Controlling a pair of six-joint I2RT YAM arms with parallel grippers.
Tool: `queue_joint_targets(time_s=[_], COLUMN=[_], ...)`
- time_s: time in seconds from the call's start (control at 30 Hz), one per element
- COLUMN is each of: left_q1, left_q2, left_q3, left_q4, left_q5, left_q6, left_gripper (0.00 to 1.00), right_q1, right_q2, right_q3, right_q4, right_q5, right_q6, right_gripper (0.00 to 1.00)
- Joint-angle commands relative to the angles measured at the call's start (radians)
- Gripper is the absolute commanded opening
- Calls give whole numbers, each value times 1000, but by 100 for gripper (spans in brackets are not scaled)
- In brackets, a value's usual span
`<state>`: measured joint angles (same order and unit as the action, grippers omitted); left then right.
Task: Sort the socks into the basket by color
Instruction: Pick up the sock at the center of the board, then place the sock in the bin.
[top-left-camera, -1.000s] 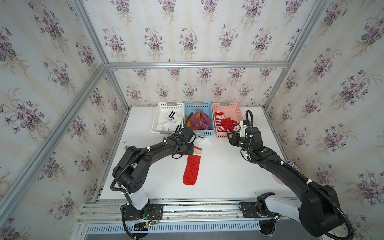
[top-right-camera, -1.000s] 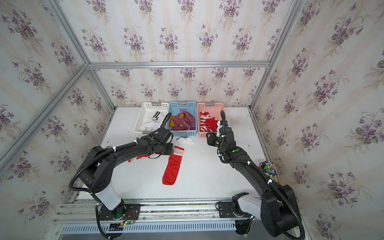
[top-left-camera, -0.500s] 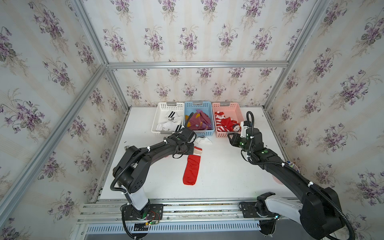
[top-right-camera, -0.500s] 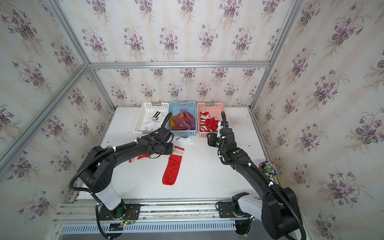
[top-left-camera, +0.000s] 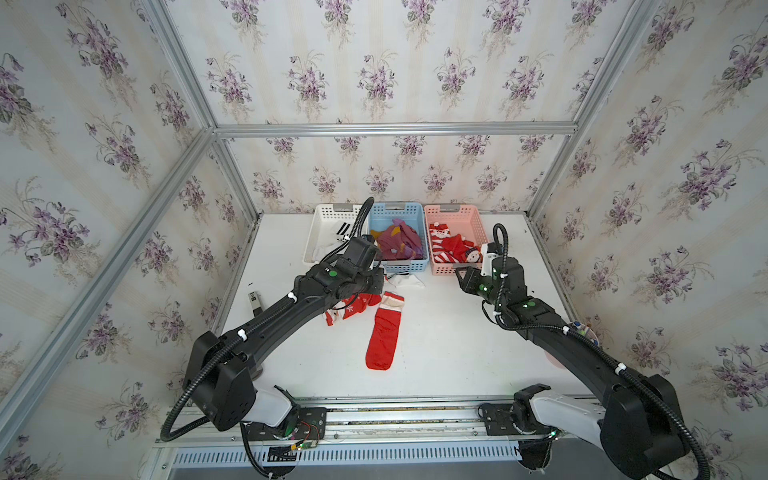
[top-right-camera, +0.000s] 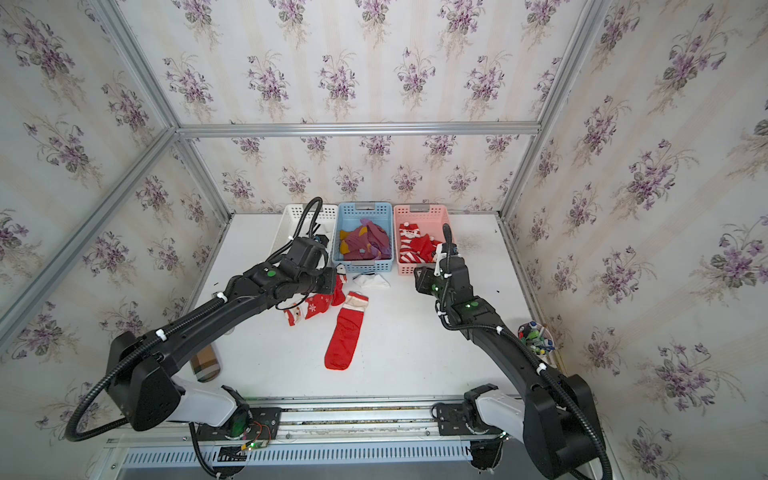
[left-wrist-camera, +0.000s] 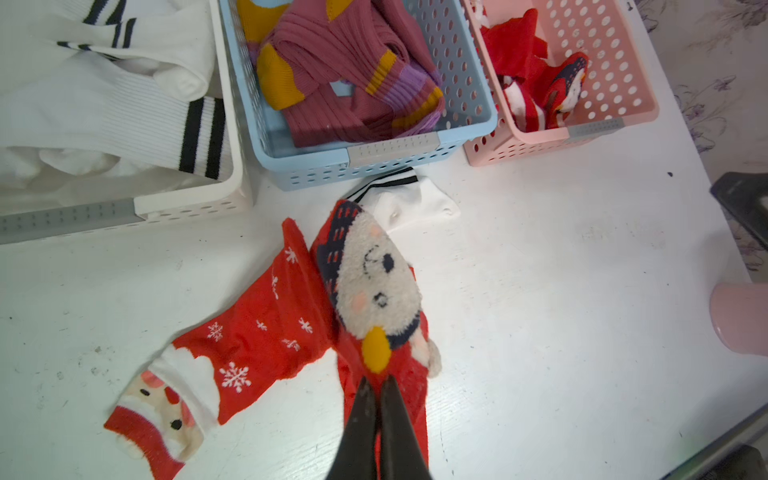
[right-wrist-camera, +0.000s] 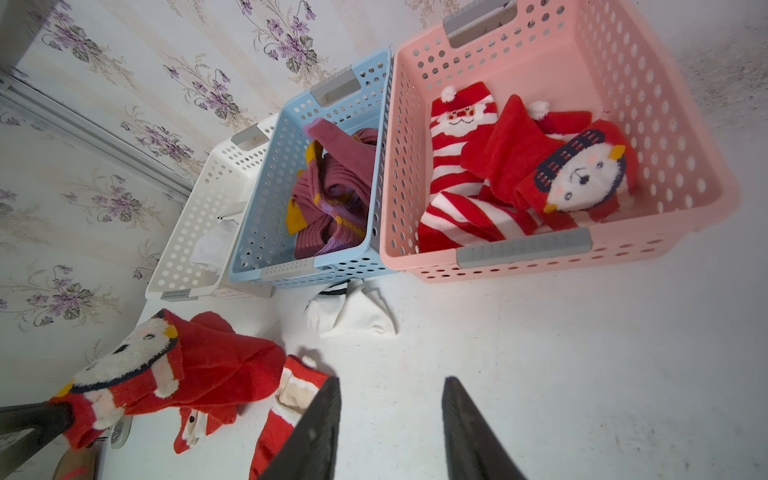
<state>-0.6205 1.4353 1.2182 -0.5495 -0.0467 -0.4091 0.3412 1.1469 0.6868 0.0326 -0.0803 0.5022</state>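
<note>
Item: red penguin sock (left-wrist-camera: 376, 286), pinched at one end in the tightly closed left gripper (left-wrist-camera: 376, 399), long axis running away from the jaws, short of the pink basket (left-wrist-camera: 540, 135) and to its left; right gripper (right-wrist-camera: 391, 382), jaws parted and empty, hovers nearer that basket.

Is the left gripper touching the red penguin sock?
Touching. The left wrist view shows the left gripper shut on red fabric of the penguin sock.
</note>
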Motion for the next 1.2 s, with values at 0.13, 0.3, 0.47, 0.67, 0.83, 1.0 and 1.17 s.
queue_joint_targets(time_s=[0.13,0.3,0.47,0.67,0.83,1.0,1.17], left_q1=[-13,-23,-29,-36,-36,-38,-37], left_q2=[-81,-107,-104,-55,46,173,323], left_q3=[32,67,104,173,268,420,604], left_q4=[0,-6,-3,1,6,6,9], left_q5=[101,136,152,157,160,176,194], left_q6=[28,39,44,49,57,70,84], left_gripper=[6,7,7,7,7,7,7], right_q1=[1,1,1,1,1,1,0], right_q2=[-23,-38,-48,-75,-98,-118,-127], right_q3=[-1,-8,-10,-18,-21,-21,-20], right_q4=[27,26,20,4,-13,-32,-46], right_q5=[11,20,24,37,51,66,74], right_q6=[13,12,12,9,3,-5,-8], right_gripper=[42,42,42,42,43,43,43])
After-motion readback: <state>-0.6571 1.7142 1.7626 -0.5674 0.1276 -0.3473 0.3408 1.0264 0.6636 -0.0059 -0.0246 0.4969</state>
